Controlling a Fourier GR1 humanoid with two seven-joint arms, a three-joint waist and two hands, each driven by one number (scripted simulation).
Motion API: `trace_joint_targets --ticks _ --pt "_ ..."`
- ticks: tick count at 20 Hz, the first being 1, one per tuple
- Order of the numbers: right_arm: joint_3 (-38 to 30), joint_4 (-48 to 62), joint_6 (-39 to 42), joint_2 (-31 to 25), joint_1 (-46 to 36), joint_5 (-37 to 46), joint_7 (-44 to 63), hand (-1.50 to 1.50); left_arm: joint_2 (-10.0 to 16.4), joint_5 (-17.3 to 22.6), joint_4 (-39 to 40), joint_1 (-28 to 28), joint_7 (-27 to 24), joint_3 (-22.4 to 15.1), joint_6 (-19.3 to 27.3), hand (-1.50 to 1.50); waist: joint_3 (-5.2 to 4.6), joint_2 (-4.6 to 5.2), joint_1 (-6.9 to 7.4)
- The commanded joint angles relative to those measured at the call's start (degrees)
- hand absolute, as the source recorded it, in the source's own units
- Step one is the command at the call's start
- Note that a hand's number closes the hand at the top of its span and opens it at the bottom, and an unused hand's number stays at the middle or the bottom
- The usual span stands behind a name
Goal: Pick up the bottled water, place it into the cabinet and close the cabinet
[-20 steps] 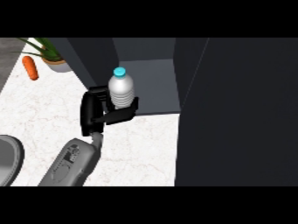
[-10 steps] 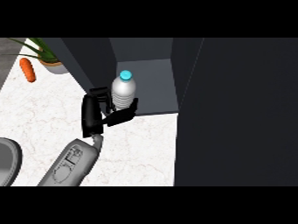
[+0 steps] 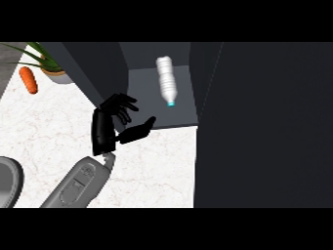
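The clear plastic water bottle with blue cap (image 3: 167,80) lies on its side inside the dark cabinet (image 3: 149,115), apart from the left hand (image 3: 113,125), whose fingers are spread and empty. Probably light, smooth, roll-prone (grasp mid-body).

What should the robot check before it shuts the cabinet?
1. Bottled water inside the cabinet: ok.
2. Bottle standing upright: not ok. It lies on its side, with the blue cap towards the front.
3. Left hand free of the bottle: ok. Its fingers are relaxed and hold nothing.
4. Left hand out of the opening: cannot tell. The fingers sit right at the cabinet's front edge.
5. Cabinet closed: not ok. It stands open.
6. Right hand ready: cannot tell. It is out of view.
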Motion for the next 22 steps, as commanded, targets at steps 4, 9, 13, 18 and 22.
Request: trace_joint_targets --ticks 4,9,13,18,22 --pt "-0.41 0.03 0.13 -0.49 -0.49 0.04 0.46 -1.5 1.18 0.6 14.04 -13.91 5.42 5.28 -3.1 -1.5 -0.75 2.42 -2.05" --pt "0.22 1.92 1.12 -0.75 0.67 0.3 -1.31 -1.5 1.1 2.13 15.01 -15.84 7.5 5.7 -3.88 -1.5 -0.73 2.17 -1.15" --pt "1.17 -0.16 -0.05 -0.13 0.89 0.93 -0.32 -1.5 0.61 4.36 15.51 -18.11 4.88 7.07 -4.5 -1.5 -0.9 2.3 -1.32" --pt "-0.75 0.4 0.76 -1.21 2.35 0.25 -2.5 -1.5 -0.28 10.31 10.95 -17.33 -1.23 8.65 -9.47 -1.5 -0.85 1.59 0.46" --pt "-1.22 -2.69 -0.2 -1.36 1.83 0.21 -0.87 -1.5 -0.29 15.88 7.89 -13.61 -8.24 10.63 -14.98 -1.5 -0.96 1.66 1.2"
